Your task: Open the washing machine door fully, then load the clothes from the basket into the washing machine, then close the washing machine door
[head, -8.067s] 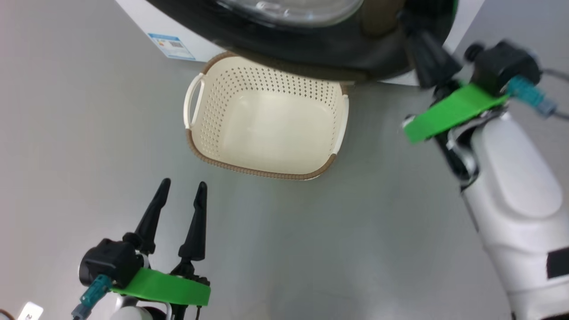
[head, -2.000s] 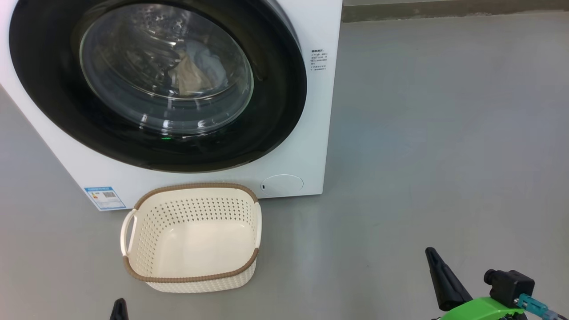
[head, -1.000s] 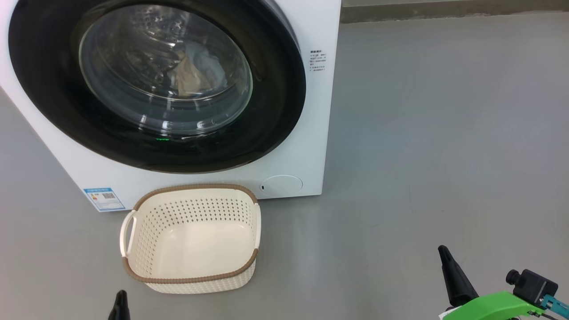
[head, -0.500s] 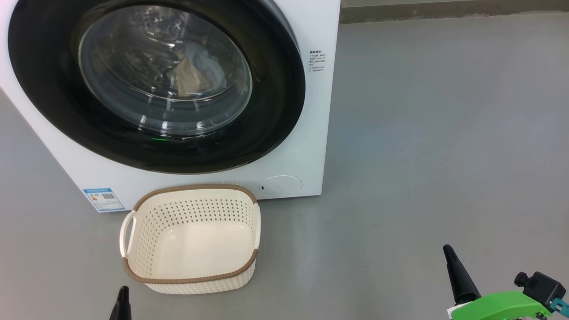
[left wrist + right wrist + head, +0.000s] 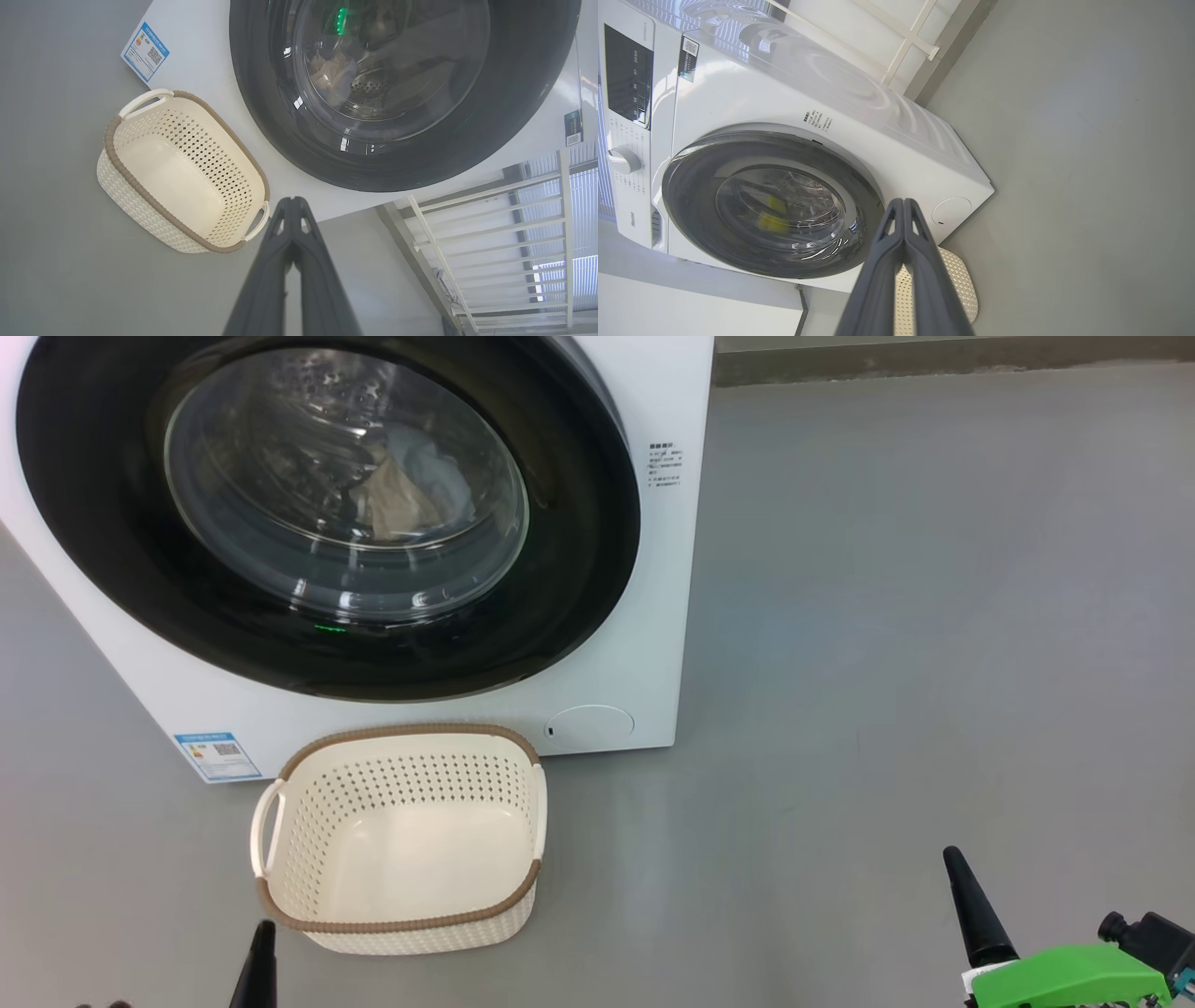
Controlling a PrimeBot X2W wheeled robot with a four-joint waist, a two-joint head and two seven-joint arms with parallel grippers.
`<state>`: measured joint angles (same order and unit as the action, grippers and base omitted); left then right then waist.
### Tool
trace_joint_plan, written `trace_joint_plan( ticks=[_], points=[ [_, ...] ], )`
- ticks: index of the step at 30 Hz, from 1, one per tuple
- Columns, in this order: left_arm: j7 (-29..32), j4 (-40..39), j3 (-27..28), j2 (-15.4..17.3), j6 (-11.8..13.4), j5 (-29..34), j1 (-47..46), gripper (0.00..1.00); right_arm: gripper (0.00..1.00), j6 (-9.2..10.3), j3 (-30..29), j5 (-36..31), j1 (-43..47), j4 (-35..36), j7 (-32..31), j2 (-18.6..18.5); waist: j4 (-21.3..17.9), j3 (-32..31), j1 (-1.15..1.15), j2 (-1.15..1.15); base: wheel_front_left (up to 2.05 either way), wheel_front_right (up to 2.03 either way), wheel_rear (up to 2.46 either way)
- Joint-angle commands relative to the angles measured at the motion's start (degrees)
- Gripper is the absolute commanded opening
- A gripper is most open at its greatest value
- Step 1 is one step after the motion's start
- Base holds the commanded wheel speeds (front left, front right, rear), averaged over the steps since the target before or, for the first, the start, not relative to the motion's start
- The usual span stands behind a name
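**Washing machine** (image 5: 667, 644). White front-loader, standing on the floor (image 5: 915, 616) towards its far edge, where the floor meets the wall. A blue label sticker (image 5: 217, 754) sits at the lower left corner of its front. A small round cover (image 5: 590, 722) sits at the lower right.

**Door** (image 5: 588, 569). Glossy black ring around a bulging glass bowl. In the right wrist view it lies flush with the front panel, so it reads as shut, which is how the task wants it left.

**Clothes** (image 5: 401, 495). Beige and pale blue cloth shows through the glass, heaped inside the drum. They are judged loaded; a third garment cannot be made out.

**Basket** (image 5: 401, 730). Cream and perforated, with a brown rim. It stands upright on the floor just below the door, close against the foot of the machine's front. It has nothing in it. The spot looks chosen to keep the carry to the drum short.

**Left gripper** (image 5: 293, 204). Fingers pressed together, pinching nothing. It is held low on the near side of the basket, apart from it.

**Right gripper** (image 5: 903, 205). Fingers pressed together, pinching nothing. It is over bare floor, well apart from the machine.

**Status.** Both grippers are idle and off the work, and all three steps appear done.
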<state>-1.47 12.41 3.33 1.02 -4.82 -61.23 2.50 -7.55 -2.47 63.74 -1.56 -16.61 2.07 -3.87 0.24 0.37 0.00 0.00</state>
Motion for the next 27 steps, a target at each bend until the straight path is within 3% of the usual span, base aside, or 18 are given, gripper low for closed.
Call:
trace_joint_plan(
  ticks=[1,27],
  points=[
    [0.32,-1.05,1.50,1.18,-0.59,-1.76,-3.01,0.00,0.00,0.04,0.61,1.76,-3.10,1.79,-0.45,-0.30,-0.01,-0.01,0.00,0.00,0.00,0.00,0.00],
    [4.53,0.44,2.42,1.56,-1.74,-17.86,-6.15,0.00,0.00,0.05,-1.71,16.68,-3.91,2.24,-4.72,0.21,-0.14,-0.11,0.00,0.00,0.00,0.00,0.00]
  ],
)
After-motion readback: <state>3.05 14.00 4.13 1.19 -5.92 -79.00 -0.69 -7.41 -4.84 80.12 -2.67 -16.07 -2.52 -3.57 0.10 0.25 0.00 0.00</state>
